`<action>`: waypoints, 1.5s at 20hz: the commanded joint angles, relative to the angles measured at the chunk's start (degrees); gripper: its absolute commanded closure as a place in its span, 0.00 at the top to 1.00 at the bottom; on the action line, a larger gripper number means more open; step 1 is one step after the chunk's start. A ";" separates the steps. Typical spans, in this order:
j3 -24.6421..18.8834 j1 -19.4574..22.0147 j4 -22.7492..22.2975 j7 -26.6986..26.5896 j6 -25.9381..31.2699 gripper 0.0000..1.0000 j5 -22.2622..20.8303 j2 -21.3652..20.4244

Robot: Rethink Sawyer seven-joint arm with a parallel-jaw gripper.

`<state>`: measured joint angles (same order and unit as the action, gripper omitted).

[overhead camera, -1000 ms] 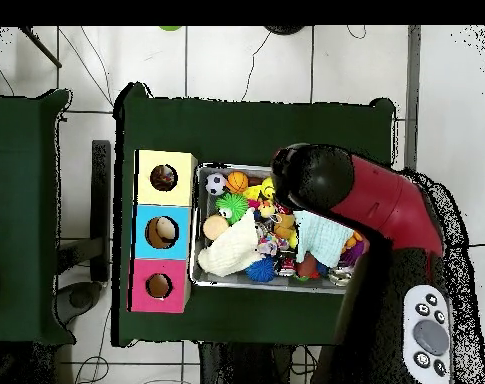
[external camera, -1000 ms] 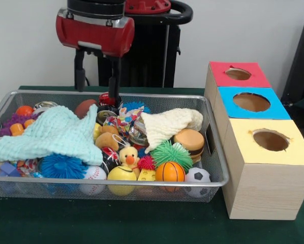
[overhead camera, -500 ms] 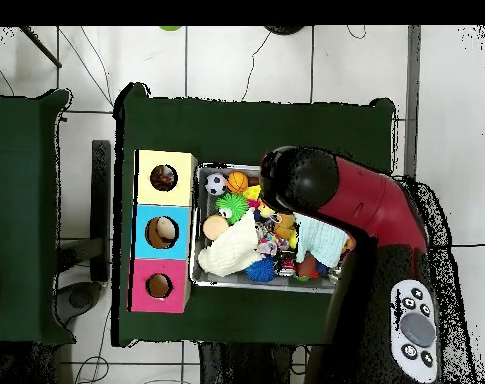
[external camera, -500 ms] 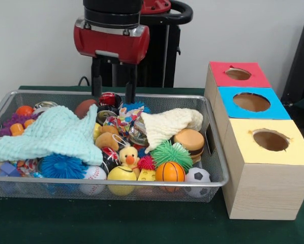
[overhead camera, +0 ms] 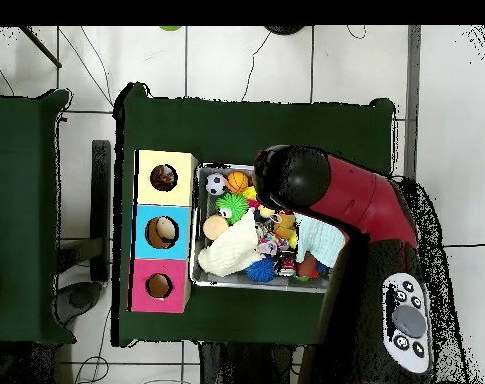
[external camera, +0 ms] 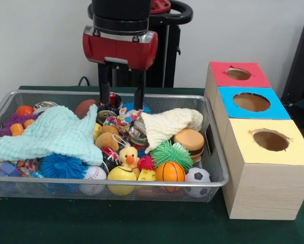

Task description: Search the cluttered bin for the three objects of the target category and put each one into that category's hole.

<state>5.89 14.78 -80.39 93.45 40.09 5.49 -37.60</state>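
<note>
Nearest, at the bin's (external camera: pixel 219 179) six o'clock rim, basketball (external camera: pixel 170 172), soccer ball (external camera: pixel 198 176) and baseball (external camera: pixel 94 173) look light, round, slippery: grip across the middle. At twelve o'clock, the gripper (external camera: pixel 121 102) hangs spread and empty.

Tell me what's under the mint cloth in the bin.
Poking out around the mint cloth: a blue spiky ball, purple and orange toys, an orange ball and blue blocks. Whatever lies beneath its middle is covered.
</note>
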 commanded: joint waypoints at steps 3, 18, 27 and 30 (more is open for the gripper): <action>-5.92 1.09 -4.41 3.36 -6.24 1.00 -2.38 5.67; -5.70 1.94 -6.93 2.71 -6.33 1.00 -2.96 8.57; -5.06 1.45 -8.01 2.75 -4.89 1.00 -2.93 7.08; -4.81 1.89 -9.42 2.34 -4.91 1.00 -3.19 6.33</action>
<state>4.65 15.33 -81.10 93.45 34.43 5.51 -31.39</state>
